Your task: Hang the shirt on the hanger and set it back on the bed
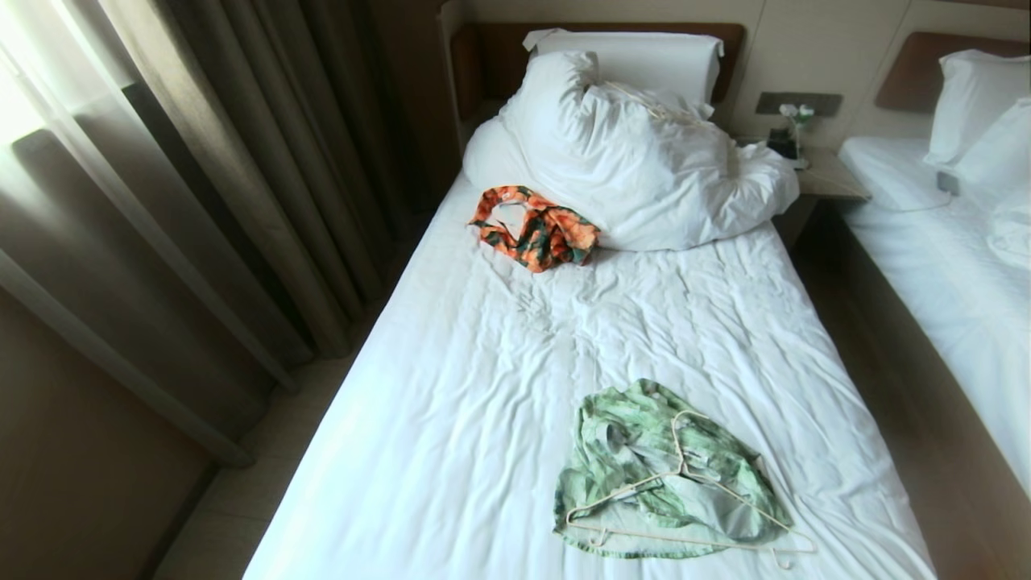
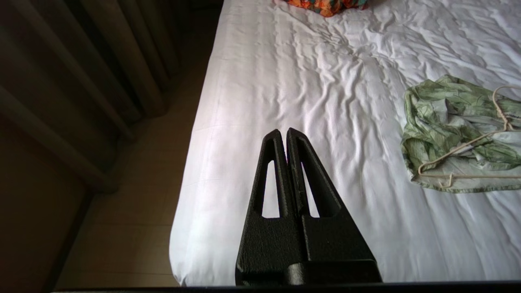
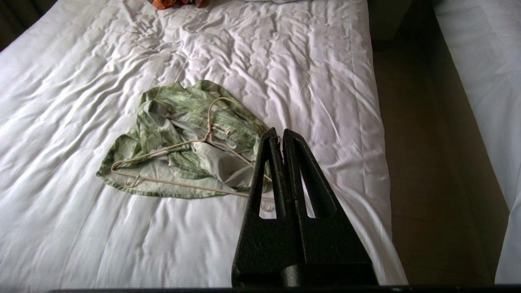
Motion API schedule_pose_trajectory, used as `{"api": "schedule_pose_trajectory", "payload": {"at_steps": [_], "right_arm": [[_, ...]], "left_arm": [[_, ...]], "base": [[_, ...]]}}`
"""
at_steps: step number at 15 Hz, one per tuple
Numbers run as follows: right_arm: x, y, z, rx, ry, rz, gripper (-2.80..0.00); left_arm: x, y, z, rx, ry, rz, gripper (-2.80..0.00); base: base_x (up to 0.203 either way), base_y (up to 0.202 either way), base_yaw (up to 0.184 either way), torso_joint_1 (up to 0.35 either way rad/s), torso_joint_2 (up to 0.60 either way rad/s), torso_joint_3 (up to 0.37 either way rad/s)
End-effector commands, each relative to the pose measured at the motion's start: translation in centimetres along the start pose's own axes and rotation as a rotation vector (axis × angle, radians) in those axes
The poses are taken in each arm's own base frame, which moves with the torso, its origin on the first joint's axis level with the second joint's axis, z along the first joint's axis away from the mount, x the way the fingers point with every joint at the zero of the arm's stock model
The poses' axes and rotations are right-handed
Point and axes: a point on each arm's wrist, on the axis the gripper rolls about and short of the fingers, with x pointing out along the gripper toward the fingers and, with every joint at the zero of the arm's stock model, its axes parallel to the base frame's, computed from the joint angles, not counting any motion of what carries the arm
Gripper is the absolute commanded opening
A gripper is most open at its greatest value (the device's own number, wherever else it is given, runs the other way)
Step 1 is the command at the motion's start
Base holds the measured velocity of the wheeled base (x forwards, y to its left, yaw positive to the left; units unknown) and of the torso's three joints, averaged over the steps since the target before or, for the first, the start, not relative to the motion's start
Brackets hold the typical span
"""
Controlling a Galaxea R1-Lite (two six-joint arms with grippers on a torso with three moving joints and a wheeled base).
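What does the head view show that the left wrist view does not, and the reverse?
Only the head view: the duvet, pillow and headboard, a nightstand and a second bed.
Only the left wrist view: the left gripper, shut, raised over the bed's near edge.
Both: the crumpled shirt on the sheet with the hanger lying on top, the orange garment, and the curtain.
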Motion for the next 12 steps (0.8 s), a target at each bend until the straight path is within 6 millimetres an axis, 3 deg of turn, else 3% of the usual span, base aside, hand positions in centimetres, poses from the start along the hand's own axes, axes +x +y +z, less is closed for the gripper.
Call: {"api": "schedule_pose_trajectory", "payload": {"at_steps": [1, 12], "right_arm": [[0.08, 0.02, -0.30, -0.001, 0.012, 0.002, -2.80], [0.08, 0.02, -0.28, 0.016, 0.010, 0.001, -2.80]], "left_arm": [[-0.01, 0.02, -0.02, -0.021, -0.001, 0.012, -2.80], [0.00, 0.04, -0.01, -0.026, 0.000, 0.019, -2.80]], "base": [[0.000, 0.000, 0.000, 0.000, 0.00, 0.000], [0.000, 0.000, 0.000, 0.000, 0.00, 0.000]]}}
